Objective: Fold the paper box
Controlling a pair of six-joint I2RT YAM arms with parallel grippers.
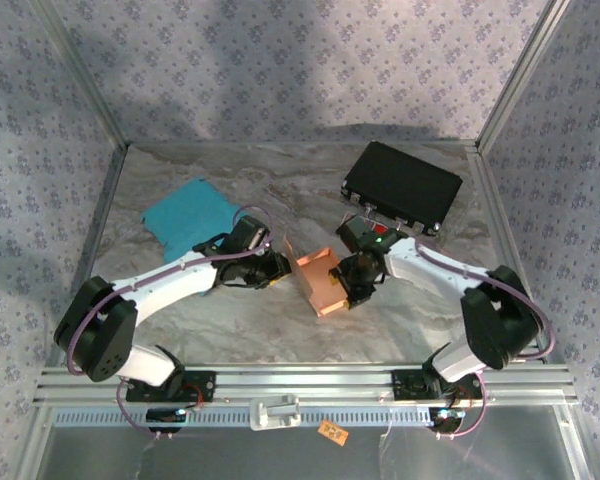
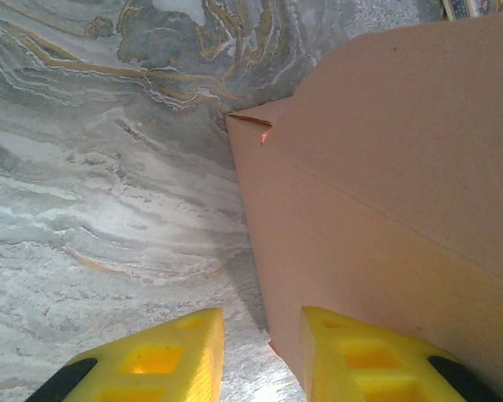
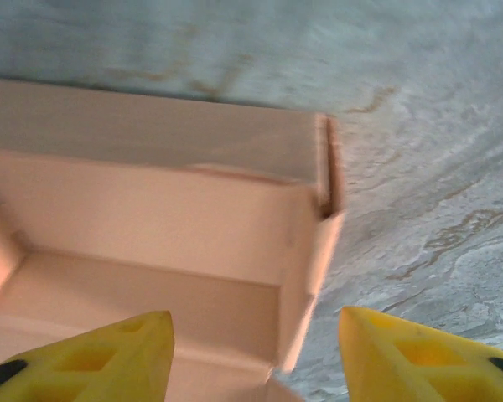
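The paper box [image 1: 320, 282] is a pinkish-tan cardboard tray standing open-topped in the middle of the marbled table. My left gripper [image 1: 276, 266] is at its left side. In the left wrist view the box's outer wall [image 2: 386, 184] rises ahead, and its lower corner shows between the fingers. The left gripper [image 2: 262, 322] is part shut, with cardboard and bare table showing in the gap. My right gripper [image 1: 356, 287] is at the box's right side. In the right wrist view it [image 3: 256, 318] stands wide open astride the box's side wall [image 3: 306, 276], clear of the cardboard.
A black case [image 1: 402, 185] lies at the back right and a blue cloth [image 1: 188, 217] at the back left. Patterned walls close the table in on three sides. An aluminium rail [image 1: 300, 385] runs along the near edge.
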